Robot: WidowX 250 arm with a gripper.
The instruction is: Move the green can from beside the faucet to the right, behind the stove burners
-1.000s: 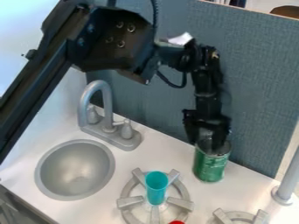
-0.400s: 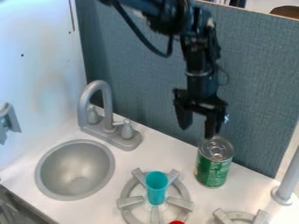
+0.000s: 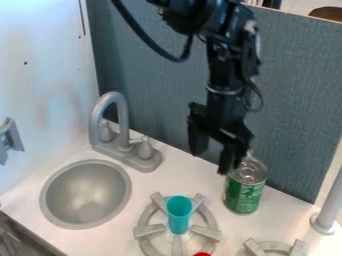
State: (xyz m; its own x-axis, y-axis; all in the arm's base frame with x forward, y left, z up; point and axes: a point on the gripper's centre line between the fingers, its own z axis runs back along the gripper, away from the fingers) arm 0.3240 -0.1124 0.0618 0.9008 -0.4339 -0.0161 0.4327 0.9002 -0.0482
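Note:
The black gripper (image 3: 212,161) hangs down in front of the blue-grey back panel, open, its two fingers spread apart with nothing between them. Its right finger is close to the top left edge of a green can (image 3: 244,192); whether they touch, I cannot tell. The can stands upright on the white counter near the panel. A teal cup (image 3: 179,215) stands upright on the grey burner (image 3: 145,231), below and to the left of the gripper. Part of a red object (image 3: 202,254) shows at the bottom edge.
A round grey sink (image 3: 85,194) lies at the left, with a grey faucet (image 3: 121,127) behind it. At the right edge a grey post (image 3: 328,210) rises from the counter. Part of another burner (image 3: 272,246) sits at the lower right.
The arm has drawn back from over the can, up and then leftward, and the gripper has turned a little. The can shifted slightly right and toward the camera early on, then stayed put.

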